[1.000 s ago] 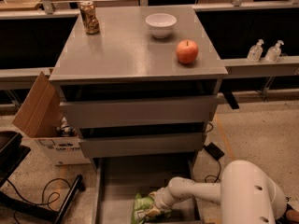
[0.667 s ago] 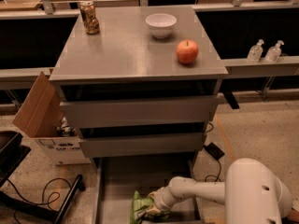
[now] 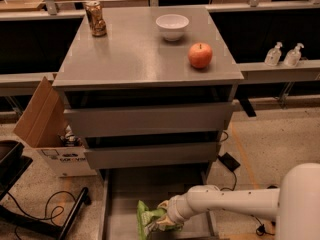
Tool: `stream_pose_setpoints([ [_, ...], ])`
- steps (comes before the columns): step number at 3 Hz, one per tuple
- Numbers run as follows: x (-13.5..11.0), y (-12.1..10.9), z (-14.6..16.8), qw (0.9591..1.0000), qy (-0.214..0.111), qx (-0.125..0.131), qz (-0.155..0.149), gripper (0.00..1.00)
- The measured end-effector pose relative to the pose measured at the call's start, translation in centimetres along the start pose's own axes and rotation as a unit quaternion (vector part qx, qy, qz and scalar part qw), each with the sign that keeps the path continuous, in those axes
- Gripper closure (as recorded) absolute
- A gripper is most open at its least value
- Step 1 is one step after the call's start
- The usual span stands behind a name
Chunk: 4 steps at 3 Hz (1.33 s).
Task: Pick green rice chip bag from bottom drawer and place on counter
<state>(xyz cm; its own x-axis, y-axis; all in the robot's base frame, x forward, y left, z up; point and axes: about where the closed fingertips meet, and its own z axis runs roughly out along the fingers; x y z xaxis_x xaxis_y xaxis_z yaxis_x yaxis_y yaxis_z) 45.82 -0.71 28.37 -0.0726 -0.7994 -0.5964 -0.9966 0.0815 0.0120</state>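
"Speckled floor, dark shelving behind, and in the middle the grey cabinet. Its counter (image 3: 135, 54) carries a can (image 3: 95, 19), a white bowl (image 3: 172, 26) and a red apple (image 3: 200, 55). Where's the bag?"

"Down low. The bottom drawer (image 3: 125, 194) is pulled out under the two shut ones, and the green rice chip bag (image 3: 148, 219) hangs above its floor near the front, close to the lower edge of the view."

"And the gripper?"

"The gripper (image 3: 167, 218) is down in the drawer at the bag's right side, right against the crinkled foil, with the white arm (image 3: 235, 204) reaching in from the right. Whether it has closed on the bag, I cannot tell."

"How would you expect the bag to handle?"

"Light, I'd judge, soft and puffy — mostly air, with brittle chips inside. The foil looks slick, and it will buckle rather than resist. A hard squeeze across the belly risks crushing the chips or bursting the bag."

"So where to hold it?"

"By an edge or a gathered fold of the foil, where the material bunches and gives purchase — not across the puffed middle."

"Room on top?"

"The front left of the counter is bare, well apart from the apple."
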Motion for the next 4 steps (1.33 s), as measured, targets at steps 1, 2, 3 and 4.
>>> stream_pose_setpoints([
  [1,-4.3,2.8,-5.2,1.0,0.004,0.009,0.001,1.0],
  [2,-9.6,7.1,-11.3,0.9994,0.023,0.007,0.026,1.0],
  [3,-14.3,6.3,-17.2,0.9977,0.041,0.037,0.039,1.0],
  [4,-17.6,2.4,-25.4,0.992,0.048,0.096,0.067,1.0],
])
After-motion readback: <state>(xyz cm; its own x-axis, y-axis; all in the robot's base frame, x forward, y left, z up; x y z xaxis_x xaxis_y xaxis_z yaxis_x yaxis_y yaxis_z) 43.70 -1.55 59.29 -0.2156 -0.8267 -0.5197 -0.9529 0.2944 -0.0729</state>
